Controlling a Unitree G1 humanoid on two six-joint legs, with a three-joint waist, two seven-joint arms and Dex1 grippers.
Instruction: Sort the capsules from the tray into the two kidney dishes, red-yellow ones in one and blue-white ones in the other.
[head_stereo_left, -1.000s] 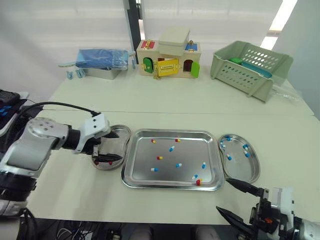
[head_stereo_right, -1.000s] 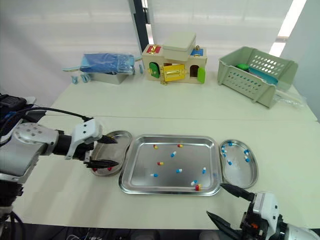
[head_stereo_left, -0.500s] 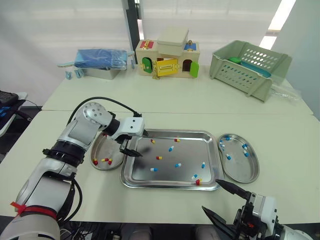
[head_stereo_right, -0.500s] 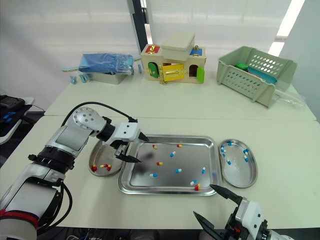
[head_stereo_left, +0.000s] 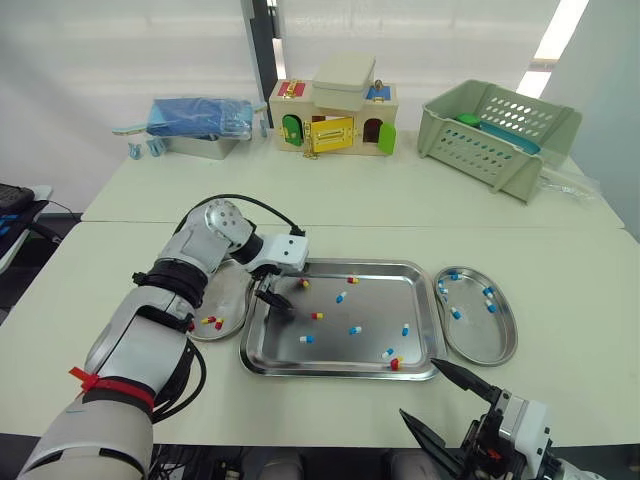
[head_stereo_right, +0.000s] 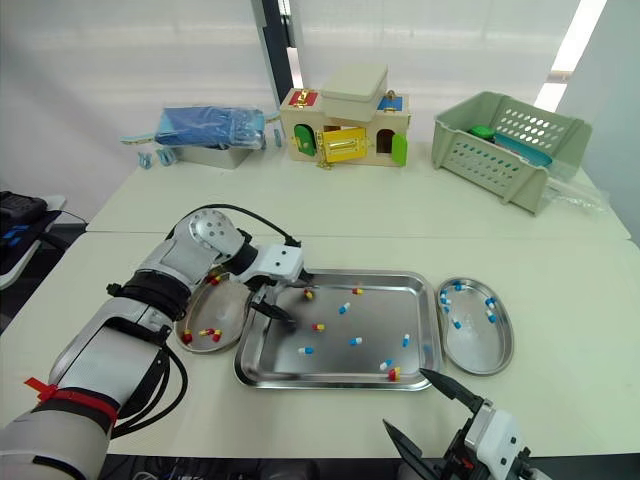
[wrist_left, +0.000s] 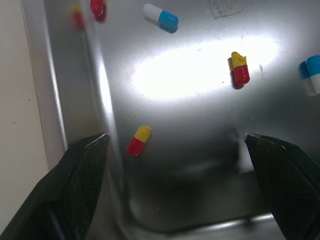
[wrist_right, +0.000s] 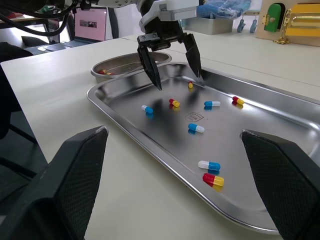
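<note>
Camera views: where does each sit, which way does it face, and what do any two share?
Head eyes: on the head, looking forward and down over table, tray and both kidney dishes; both arms show.
Left wrist: above the tray, looking down at a red-yellow capsule between its own fingers.
Right wrist: low at the table's near edge, looking across the tray; own fingers show.
Shared: head and right wrist views both show the left gripper open over the tray.

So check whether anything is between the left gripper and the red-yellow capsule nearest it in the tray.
Nothing visible is in the way. The left gripper is open over the left end of the tray, and the red-yellow capsule lies alone on bare metal beneath it, apart from the other capsules.
</note>
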